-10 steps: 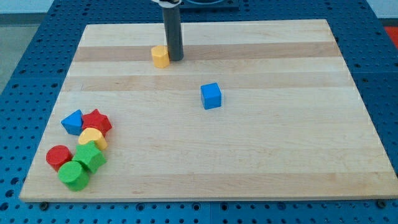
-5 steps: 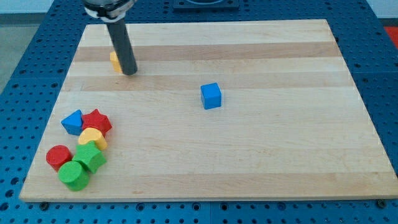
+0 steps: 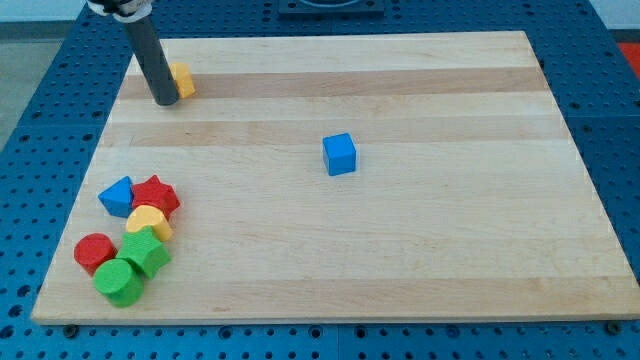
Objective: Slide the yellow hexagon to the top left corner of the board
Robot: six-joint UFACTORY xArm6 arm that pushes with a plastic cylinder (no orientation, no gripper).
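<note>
The yellow hexagon (image 3: pixel 182 80) lies near the top left of the wooden board (image 3: pixel 400 250), partly hidden by the rod. My tip (image 3: pixel 164 101) rests on the board right against the hexagon's left and lower side. The rod rises toward the view's top left.
A blue cube (image 3: pixel 339 154) sits near the board's middle. At the lower left is a cluster: a blue triangle (image 3: pixel 117 195), a red star (image 3: pixel 155 195), a yellow half-round (image 3: pixel 149 222), a green star (image 3: pixel 147 251), a red cylinder (image 3: pixel 94 253) and a green cylinder (image 3: pixel 119 282).
The rod has swept left along the top of the board, pushing the yellow hexagon left. It now stands on the hexagon's left side instead of its right.
</note>
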